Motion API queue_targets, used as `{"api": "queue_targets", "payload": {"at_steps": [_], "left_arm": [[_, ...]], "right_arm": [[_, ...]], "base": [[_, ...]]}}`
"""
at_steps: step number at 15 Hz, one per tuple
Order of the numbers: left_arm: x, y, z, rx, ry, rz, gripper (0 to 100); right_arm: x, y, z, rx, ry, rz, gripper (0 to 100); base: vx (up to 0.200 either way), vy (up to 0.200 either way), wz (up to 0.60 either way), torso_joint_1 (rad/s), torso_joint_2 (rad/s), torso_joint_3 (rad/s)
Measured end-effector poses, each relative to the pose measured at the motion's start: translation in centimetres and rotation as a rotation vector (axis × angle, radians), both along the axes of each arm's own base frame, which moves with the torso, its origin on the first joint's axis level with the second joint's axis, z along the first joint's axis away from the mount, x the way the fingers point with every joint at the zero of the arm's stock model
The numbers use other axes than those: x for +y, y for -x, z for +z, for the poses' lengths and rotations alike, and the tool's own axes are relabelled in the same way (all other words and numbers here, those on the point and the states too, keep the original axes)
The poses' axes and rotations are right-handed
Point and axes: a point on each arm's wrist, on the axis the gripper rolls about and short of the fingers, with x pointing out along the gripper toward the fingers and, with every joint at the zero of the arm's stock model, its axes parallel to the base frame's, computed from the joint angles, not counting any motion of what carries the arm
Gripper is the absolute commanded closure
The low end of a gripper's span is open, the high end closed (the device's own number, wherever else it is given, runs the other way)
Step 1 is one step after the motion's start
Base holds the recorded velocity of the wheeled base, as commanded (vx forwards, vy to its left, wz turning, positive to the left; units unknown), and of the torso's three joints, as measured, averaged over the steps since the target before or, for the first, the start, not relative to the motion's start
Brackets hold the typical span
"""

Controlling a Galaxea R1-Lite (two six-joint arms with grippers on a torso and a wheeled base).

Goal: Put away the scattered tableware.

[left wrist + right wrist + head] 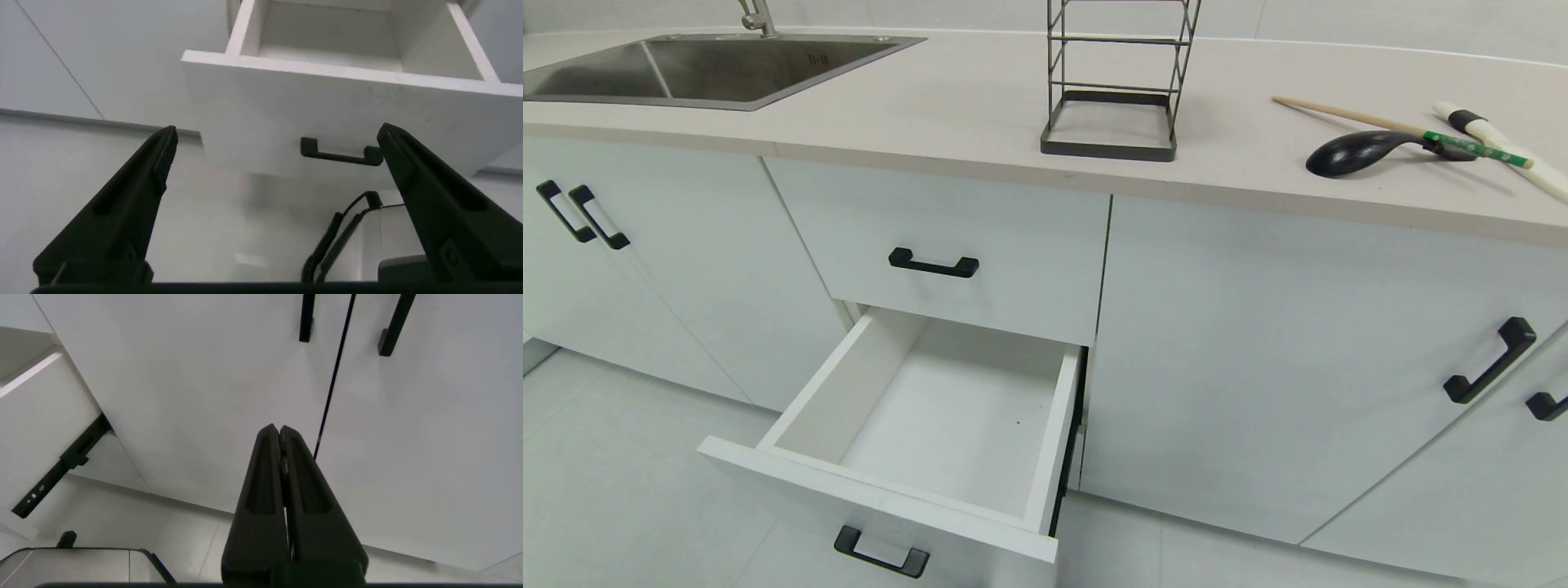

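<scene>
The black spoon (1356, 153) lies on the counter (931, 98) at its far right. A wooden stick (1396, 126) with a green band crosses the spoon's handle, and a white utensil (1503, 151) lies just beside them. A wire rack (1111, 82) stands mid-counter, with the sink (711, 69) to the left. Below, the lower drawer (915, 408) is pulled out. The left claw (278, 135) is spread wide, low in front of the drawer's handle (341, 152). The right claw (279, 437) is pressed together and holds nothing, facing the cabinet doors (204, 392).

Mostly white and black here.
I see a black spoon (1347, 153), a white drawer (1052, 429) with a black handle (880, 554), and a pale beige worktop (931, 106).
</scene>
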Motion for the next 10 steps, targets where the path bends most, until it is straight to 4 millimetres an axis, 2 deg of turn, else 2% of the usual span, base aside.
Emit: {"api": "queue_targets", "payload": {"at_steps": [10], "left_arm": [[-0.07,0.59,-0.21,-0.077,0.0,0.042,0]], "right_arm": [[0.0,0.0,0.0,0.0,0.0,0.0,100]], "base": [[0.0,0.0,0.0,0.0,0.0,0.0]]}}
